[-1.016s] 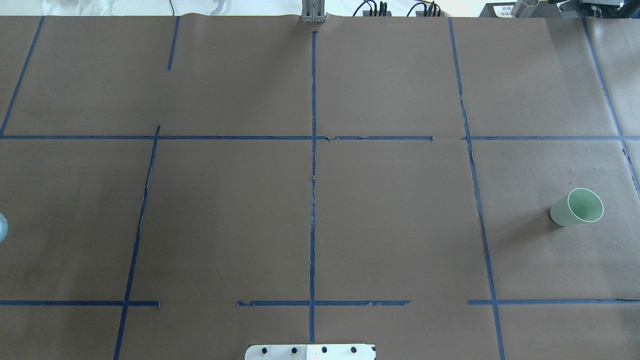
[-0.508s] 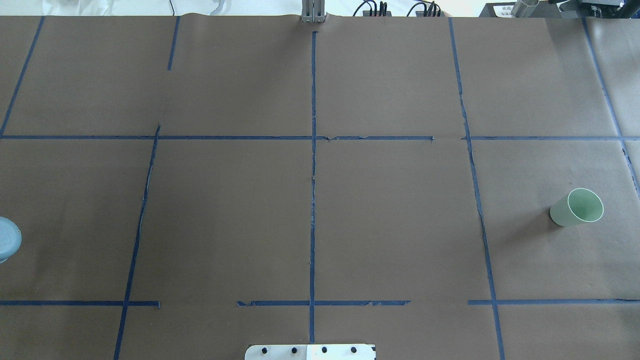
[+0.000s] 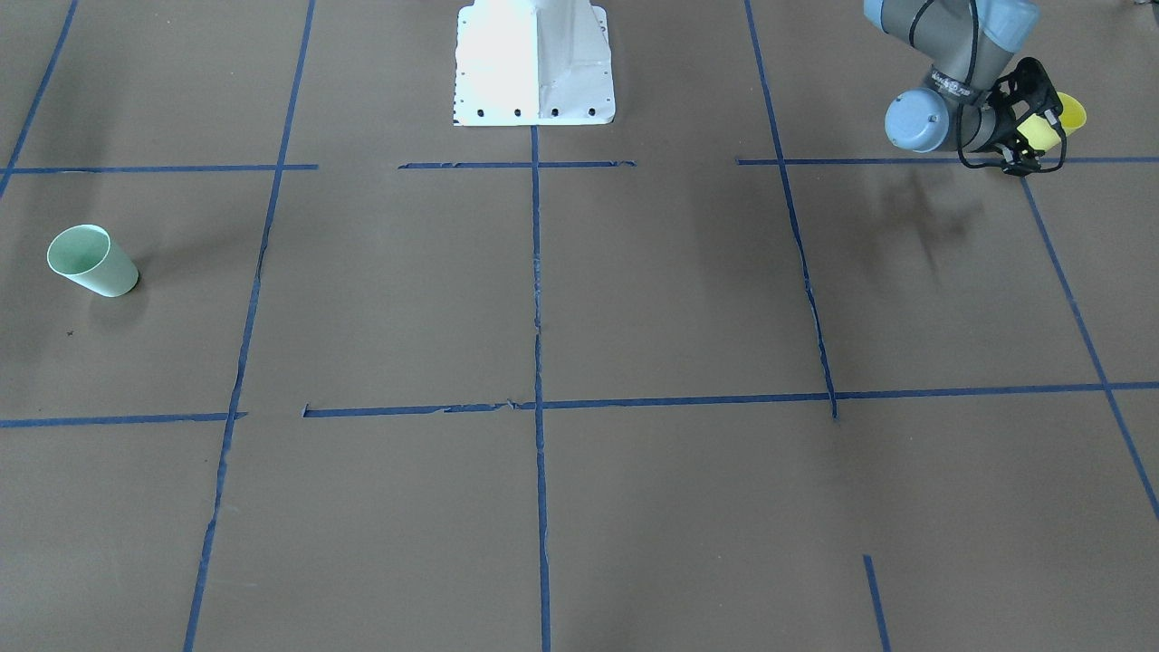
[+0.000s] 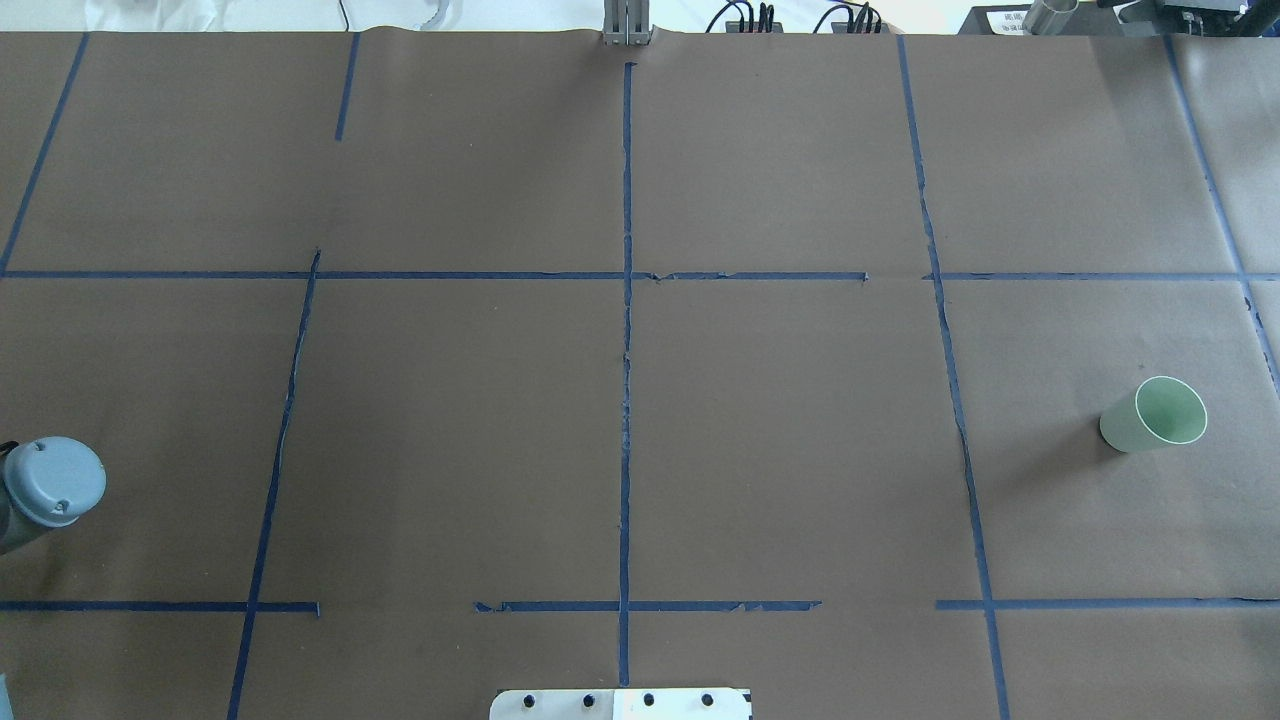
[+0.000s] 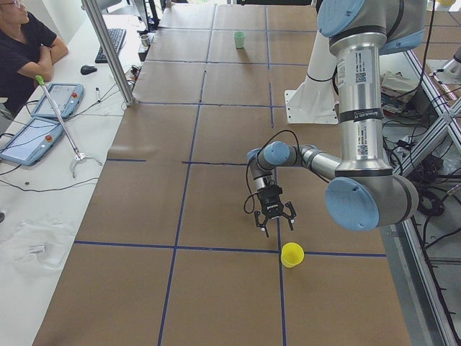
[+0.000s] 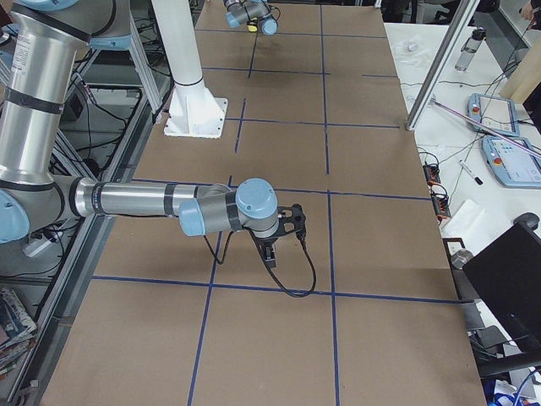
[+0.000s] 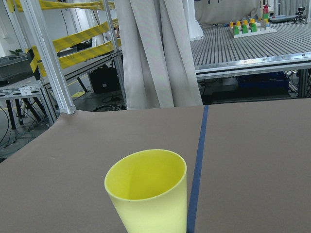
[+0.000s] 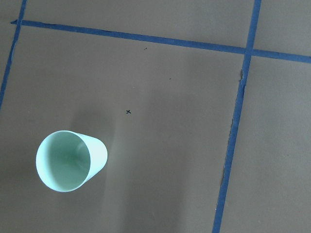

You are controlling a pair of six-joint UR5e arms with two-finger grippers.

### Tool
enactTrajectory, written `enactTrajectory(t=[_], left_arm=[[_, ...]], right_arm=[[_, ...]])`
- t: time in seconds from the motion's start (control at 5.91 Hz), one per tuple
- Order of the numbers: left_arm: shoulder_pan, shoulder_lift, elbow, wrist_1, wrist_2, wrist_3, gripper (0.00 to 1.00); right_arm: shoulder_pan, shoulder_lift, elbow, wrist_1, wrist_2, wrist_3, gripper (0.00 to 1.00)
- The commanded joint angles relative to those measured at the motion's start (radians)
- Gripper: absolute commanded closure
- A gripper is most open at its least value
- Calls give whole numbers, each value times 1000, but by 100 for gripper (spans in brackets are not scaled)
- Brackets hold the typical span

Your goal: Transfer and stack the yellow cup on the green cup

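The yellow cup [image 5: 292, 254] stands upright on the brown paper at the table's left end. It fills the lower middle of the left wrist view [image 7: 146, 191] and shows behind the gripper in the front view [image 3: 1067, 116]. My left gripper [image 5: 274, 225] hangs just beside and above it, fingers spread and empty; it also shows in the front view [image 3: 1039, 127]. The green cup [image 4: 1155, 415] stands upright at the far right and shows in the right wrist view [image 8: 69, 160]. My right gripper [image 6: 270, 254] shows in the right side view, pointing down; I cannot tell if it is open.
Blue tape lines [image 4: 626, 350] divide the brown paper into squares. The white robot base plate [image 3: 534, 63] sits at the table's near middle edge. An operator [image 5: 21, 50], tablets and cables are on the side bench along the far edge.
In the overhead view the left arm's grey wrist joint has come further in from the left edge, moving right. The green cup has not moved.
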Motion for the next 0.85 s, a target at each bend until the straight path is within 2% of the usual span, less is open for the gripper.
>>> enactTrajectory(t=[0.0, 0.68], left_arm=[[7, -34, 90, 46, -15, 0, 0], [48, -36, 151, 34, -12, -42, 0]], right_arm=[[0, 0, 2, 1, 1, 2, 0], [-2, 0, 2, 0, 2, 8, 0]])
